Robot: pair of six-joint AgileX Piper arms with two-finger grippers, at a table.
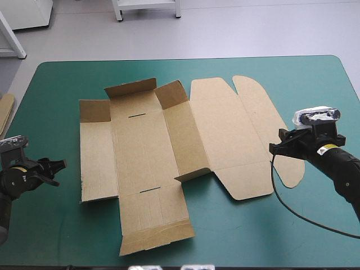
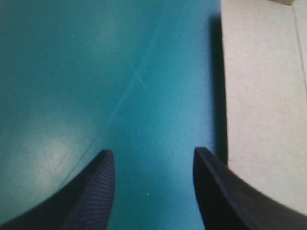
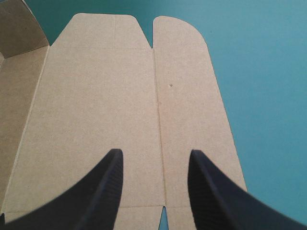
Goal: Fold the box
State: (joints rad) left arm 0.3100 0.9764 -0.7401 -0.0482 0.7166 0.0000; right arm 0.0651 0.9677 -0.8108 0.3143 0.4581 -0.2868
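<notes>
We see the box point(image 1: 152, 163) lying opened out on the middle of the surface point(image 1: 56, 236), whose teal-green cover point(image 1: 315, 236) shows on all sides of it. Most of the brown sheet lies flat. Along its far side three short flaps stand up, and the long panel right of the centre tilts upward, its near corner lifted off the cover. The near flap lies flat and reaches toward the surface's near edge. The lid panel stretches flat to the right and ends in a rounded strip.

The left end effector point(image 1: 59, 165) hovers near the surface's left edge, just beside the box's left panel and apart from it. In the left wrist view its black fingers point(image 2: 96, 191) stand well apart, with bare teal-green cover between them. The box point(image 2: 264, 96) runs alongside one finger, a dark shadow along its edge. It holds nothing.

The right end effector point(image 1: 274, 147) hangs over the lid's rounded strip on the right. In the right wrist view its fingers point(image 3: 220, 201) are likewise spread, gripping nothing, and the crease between the lid panel and the rounded strip runs between them. The fingertips do not touch the board.

At the surface's left edge a piece of more board point(image 1: 4, 112) shows, well apart from the box
</notes>
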